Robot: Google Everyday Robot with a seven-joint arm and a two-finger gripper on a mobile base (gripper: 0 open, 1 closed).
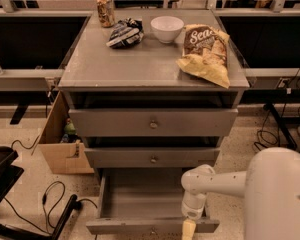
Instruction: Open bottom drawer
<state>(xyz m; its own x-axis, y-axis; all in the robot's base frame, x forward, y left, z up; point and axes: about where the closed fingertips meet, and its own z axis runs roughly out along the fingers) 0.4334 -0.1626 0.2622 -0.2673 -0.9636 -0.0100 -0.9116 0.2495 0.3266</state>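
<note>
The grey drawer cabinet [152,74] stands in the middle of the camera view. Its bottom drawer [140,199] is pulled out toward me, showing its empty inside. Its front panel [125,227] lies at the lower frame edge, the knob barely visible. The middle drawer [152,157] and top drawer [153,123] are shut. My white arm [215,184] reaches in from the right. My gripper [188,230] hangs at the drawer's front panel, right of its middle, partly cut off by the frame edge.
On the cabinet top lie a can [105,10], a dark snack bag [125,32], a white bowl [166,28] and a chip bag [205,53]. A cardboard box [60,144] stands left of the cabinet. Cables [50,204] lie on the floor.
</note>
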